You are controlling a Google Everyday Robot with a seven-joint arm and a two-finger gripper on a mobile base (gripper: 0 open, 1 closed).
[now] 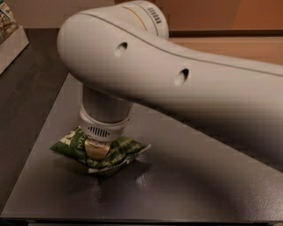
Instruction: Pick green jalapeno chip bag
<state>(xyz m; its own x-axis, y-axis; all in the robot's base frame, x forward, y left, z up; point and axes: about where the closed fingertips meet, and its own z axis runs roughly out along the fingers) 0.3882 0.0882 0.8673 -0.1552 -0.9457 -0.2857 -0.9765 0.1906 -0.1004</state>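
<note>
The green jalapeno chip bag (123, 151) lies crumpled on the dark grey table (190, 185), at its front left. White lettering shows on its left end. My gripper (96, 150) comes straight down from the white wrist (104, 119) onto the middle of the bag and touches it. The wrist and the thick white arm (177, 75) hide the rest of the gripper and the bag's far side.
A white box with printed packaging (9, 35) stands at the back left, off the table. The table's left edge runs close to the bag. An orange-brown wall (230, 13) is behind.
</note>
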